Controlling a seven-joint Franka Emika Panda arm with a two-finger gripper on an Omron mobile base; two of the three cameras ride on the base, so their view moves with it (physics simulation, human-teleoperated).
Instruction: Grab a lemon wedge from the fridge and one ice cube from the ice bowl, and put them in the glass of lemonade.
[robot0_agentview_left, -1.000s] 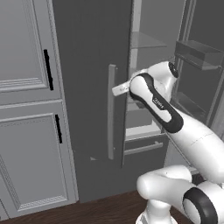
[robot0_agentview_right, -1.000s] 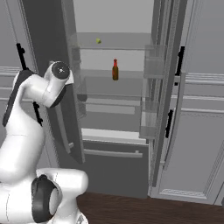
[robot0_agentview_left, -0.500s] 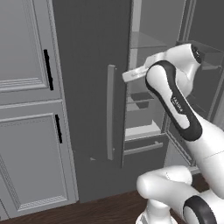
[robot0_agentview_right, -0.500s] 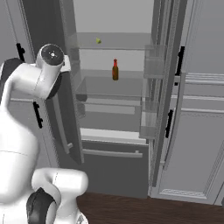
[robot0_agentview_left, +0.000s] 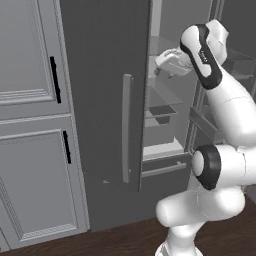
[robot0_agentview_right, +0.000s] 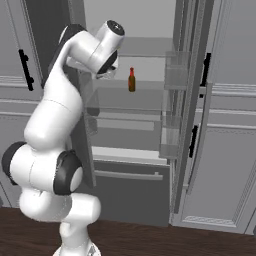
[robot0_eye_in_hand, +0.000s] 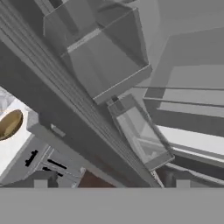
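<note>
Pincer spread wide, empty, inside the open fridge.

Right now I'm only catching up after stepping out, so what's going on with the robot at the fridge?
The fridge stands with both doors open, and the white arm is reaching up toward its upper shelves. Its gripper is up by the shelf with nothing between the jaws. A small brown bottle stands on a shelf in the right base view. Nothing has been taken out of the fridge yet.
</note>
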